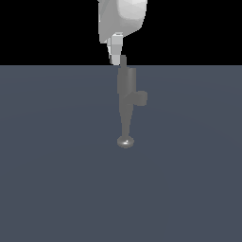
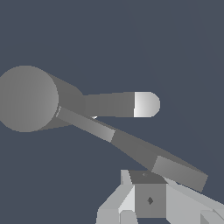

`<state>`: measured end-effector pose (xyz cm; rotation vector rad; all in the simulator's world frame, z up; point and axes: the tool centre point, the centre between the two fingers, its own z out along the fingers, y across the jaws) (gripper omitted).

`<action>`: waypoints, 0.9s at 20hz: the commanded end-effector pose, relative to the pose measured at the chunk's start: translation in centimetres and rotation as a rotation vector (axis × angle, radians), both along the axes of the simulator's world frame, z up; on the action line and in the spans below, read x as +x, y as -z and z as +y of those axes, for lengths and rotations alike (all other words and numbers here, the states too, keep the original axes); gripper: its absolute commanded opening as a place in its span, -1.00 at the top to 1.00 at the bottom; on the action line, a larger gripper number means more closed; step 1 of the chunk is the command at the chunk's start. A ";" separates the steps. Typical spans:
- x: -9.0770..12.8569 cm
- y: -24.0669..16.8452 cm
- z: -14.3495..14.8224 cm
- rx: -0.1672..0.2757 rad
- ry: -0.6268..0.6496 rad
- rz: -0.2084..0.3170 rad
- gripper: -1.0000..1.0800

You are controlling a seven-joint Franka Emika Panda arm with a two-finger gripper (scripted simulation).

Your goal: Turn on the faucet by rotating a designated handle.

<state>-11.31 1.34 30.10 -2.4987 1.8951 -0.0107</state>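
Observation:
The grey faucet [image 1: 126, 90] stands on the floor with its upright cylinder [image 2: 27, 98] and a tapered spout ending in a shiny rounded knob [image 1: 125, 141] [image 2: 146, 104]. From the cylinder's top the handle [image 2: 131, 146], a long thin lever, runs out to a flared paddle tip [image 2: 179, 173]. In the exterior view only a dark end of the handle [image 1: 123, 60] shows behind the cylinder. My gripper [image 1: 116, 58] [image 2: 148, 192] hangs right beside that tip. Its fingers show no gap and nothing between them. Whether they touch the tip is unclear.
A short stubby side knob [image 1: 141, 98] sticks out of the cylinder toward the exterior view's right. The faucet stands on a flat blue-grey floor [image 1: 56, 165]; the white arm [image 1: 122, 19] comes down from above at the back.

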 end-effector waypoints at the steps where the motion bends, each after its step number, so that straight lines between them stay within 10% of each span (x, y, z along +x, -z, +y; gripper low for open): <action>1: -0.8 0.2 -1.8 0.000 0.015 0.008 1.00; 18: 1.1 0.2 -8.2 0.000 0.012 0.006 1.00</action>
